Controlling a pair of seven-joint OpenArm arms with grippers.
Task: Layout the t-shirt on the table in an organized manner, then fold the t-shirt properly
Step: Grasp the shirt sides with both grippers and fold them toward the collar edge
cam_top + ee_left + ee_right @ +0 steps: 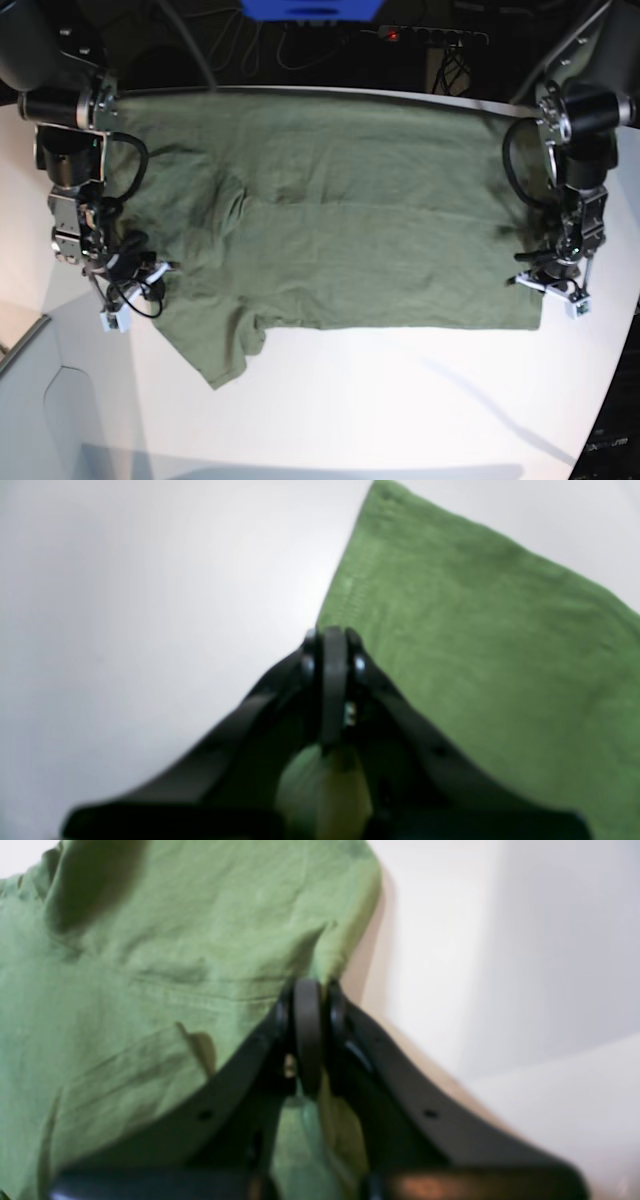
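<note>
Two grippers, both clenched on cloth. Left gripper [332, 645]: pinching the t-shirt [330, 210] at a straight edge near one corner. Right gripper [309, 1000]: pinching the opposite side, by the sleeve. T-shirt: spread wide across the table [400, 400], far edge along the rim, mostly flat, one sleeve jutting toward the near side. Step in hand, by judgement: laying out or starting a fold. Next move calls for both arms travelling together at even tension, so the cloth lands unwrinkled.

Both arms are black with silver joint collars and looped black cables; the fingers [334, 680] are matte black with small screws.
</note>
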